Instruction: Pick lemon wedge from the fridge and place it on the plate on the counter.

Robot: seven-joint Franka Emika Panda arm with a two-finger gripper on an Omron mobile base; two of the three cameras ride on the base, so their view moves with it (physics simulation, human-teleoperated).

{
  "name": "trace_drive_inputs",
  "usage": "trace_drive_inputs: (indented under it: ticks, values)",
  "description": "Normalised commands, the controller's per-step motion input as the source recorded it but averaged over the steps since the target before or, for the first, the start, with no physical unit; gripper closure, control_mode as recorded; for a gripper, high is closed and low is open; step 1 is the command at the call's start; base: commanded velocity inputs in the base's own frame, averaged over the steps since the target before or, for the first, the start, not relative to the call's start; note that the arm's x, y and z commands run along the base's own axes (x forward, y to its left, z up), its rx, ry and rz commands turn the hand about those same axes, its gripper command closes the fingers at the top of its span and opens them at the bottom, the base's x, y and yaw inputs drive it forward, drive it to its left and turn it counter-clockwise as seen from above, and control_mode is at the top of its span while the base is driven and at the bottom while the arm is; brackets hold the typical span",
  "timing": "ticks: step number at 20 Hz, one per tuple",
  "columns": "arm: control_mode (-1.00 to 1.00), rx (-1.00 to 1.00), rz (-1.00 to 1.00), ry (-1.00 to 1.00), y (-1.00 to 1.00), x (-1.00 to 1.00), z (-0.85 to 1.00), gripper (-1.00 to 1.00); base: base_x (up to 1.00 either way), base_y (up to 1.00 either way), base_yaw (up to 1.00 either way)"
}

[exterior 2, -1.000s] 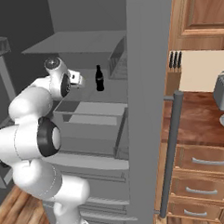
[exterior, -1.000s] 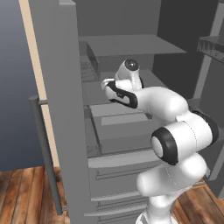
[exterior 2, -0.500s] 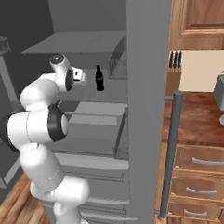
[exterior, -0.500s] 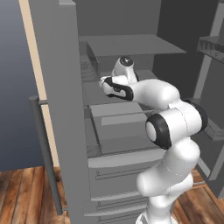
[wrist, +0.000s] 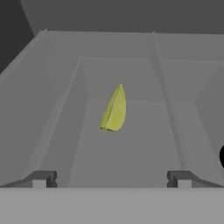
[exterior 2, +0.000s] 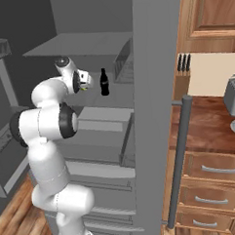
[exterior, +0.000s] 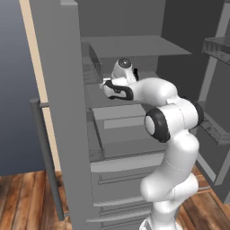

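Hand (wrist: pixel 111 179) open, facing lemon wedge (wrist: pixel 114 108)

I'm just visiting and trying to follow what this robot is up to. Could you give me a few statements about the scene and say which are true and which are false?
1. The lemon wedge lies on a grey fridge shelf. True.
2. The gripper is clamped on the wedge. False: its fingers are spread, and the wedge lies ahead of them, untouched.
3. A black bottle stands in the fridge. True.
4. The fridge is closed. False: it stands open, with the arm reaching inside.
5. A knife block stands on the counter beside the fridge. True.
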Motion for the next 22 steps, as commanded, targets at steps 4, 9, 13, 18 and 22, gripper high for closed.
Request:
trace_drive_inputs:
  ticks: [4,9,13,18,22]
  values:
    - [-1.0,0.0,0.0,0.0,0.0,0.47,-0.02,-1.0,0.0,0.0,0.0]
    - [-1.0,0.0,0.0,0.0,0.0,0.37,-0.19,-1.0,0.0,0.0,0.0]
    - [-1.0,0.0,0.0,0.0,0.0,0.35,-0.33,-1.0,0.0,0.0,0.0]
    - [-1.0,0.0,0.0,0.0,0.0,0.34,-0.19,-1.0,0.0,0.0,0.0]
    - [-1.0,0.0,0.0,0.0,0.0,0.33,0.0,-1.0,0.0,0.0,0.0]
